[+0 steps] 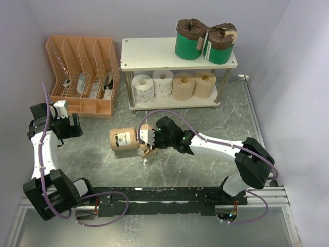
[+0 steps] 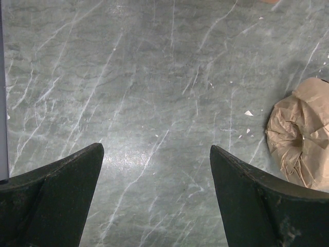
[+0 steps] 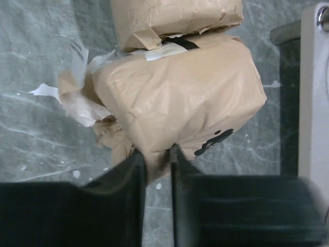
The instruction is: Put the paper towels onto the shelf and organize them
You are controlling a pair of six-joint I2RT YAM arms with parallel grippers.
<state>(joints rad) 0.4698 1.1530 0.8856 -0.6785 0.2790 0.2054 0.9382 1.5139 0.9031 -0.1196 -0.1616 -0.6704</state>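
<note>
Print on the tan-wrapped roll (image 3: 180,98) is unreadable. Right tool (image 3: 157,157), arm stretched low over the surface (image 2: 154,67), pinches its wrapper; left tool (image 2: 155,149) hovers wide open.

Robotics laboratory test cell: a left arm (image 1: 40,149) and a right arm (image 1: 218,144) bolted to a metal rail (image 1: 169,194) at the edge of a grey marble-patterned worktop (image 1: 92,149), enclosed by plain pale walls (image 1: 298,51), with a small shelf (image 1: 154,51) and an orange file organizer (image 1: 82,72).

Six rolls (image 1: 163,82) shelved, tan-wrapped pair (image 1: 123,140) unshelved
</note>
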